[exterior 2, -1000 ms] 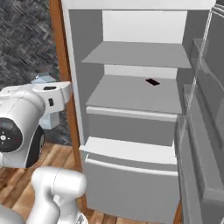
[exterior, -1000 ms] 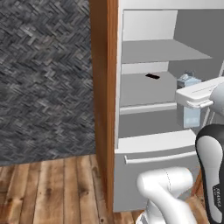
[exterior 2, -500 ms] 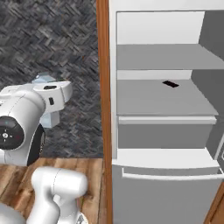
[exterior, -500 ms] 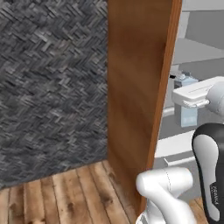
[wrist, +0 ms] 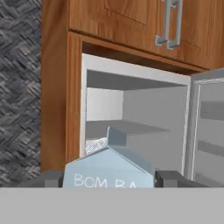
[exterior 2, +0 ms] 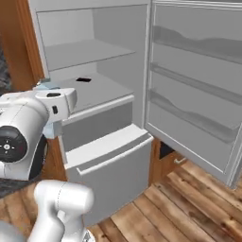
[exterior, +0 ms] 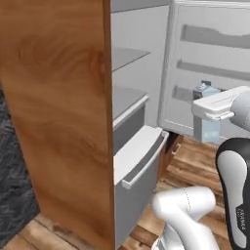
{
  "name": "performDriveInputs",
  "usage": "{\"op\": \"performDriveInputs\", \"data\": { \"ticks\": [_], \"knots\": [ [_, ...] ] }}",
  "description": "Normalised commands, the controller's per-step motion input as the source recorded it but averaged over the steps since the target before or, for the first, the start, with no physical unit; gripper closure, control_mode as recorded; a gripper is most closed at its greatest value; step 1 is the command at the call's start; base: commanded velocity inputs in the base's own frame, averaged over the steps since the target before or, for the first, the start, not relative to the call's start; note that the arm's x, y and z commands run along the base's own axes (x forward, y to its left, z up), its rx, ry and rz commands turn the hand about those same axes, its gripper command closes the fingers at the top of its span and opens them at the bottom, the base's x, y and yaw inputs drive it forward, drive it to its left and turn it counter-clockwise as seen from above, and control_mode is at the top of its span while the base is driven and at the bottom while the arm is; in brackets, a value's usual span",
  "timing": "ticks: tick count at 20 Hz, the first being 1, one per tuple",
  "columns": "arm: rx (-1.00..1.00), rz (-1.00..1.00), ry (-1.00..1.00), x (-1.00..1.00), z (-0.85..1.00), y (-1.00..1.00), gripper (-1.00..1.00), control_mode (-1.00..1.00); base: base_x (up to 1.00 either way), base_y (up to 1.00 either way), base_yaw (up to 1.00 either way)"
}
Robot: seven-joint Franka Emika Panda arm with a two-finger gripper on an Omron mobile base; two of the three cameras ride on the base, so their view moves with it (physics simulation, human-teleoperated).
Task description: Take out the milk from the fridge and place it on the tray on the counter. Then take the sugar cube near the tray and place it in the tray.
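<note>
The gripper (wrist: pixel 109 179) clamps the milk (wrist: pixel 109 168) outside the fridge (exterior 2: pixel 108 94); its lower half is cut off.

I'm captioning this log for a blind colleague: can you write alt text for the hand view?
The milk, a pale blue gabled carton lettered "BOM", sits close up between the dark fingertips of the hand. Behind it the fridge stands open, with grey shelves and its door swung right, framed by wooden cabinets with silver handles.
</note>
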Motion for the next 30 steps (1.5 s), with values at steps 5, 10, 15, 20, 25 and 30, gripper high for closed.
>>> {"op": "performDriveInputs", "data": {
  "ticks": [5, 10, 15, 20, 25, 30],
  "knots": [
    [0.00, 0.00, 0.00, 0.00, 0.00, 0.00, 1.00, 1.00, -0.07, 0.10, -1.00],
    [0.00, 0.00, 0.00, 0.00, 0.00, 0.00, 1.00, 1.00, -0.12, 0.13, -1.00],
    [0.00, 0.00, 0.00, 0.00, 0.00, 0.00, 1.00, 1.00, -0.40, 0.22, -0.95],
    [0.00, 0.00, 0.00, 0.00, 0.00, 0.00, 1.00, 1.00, -0.68, 0.30, -0.89],
    [0.00, 0.00, 0.00, 0.00, 0.00, 0.00, 1.00, 1.00, -0.72, -0.21, -0.67],
    [0.00, 0.00, 0.00, 0.00, 0.00, 0.00, 1.00, 1.00, 0.13, -1.00, -0.12]
  ]
}}
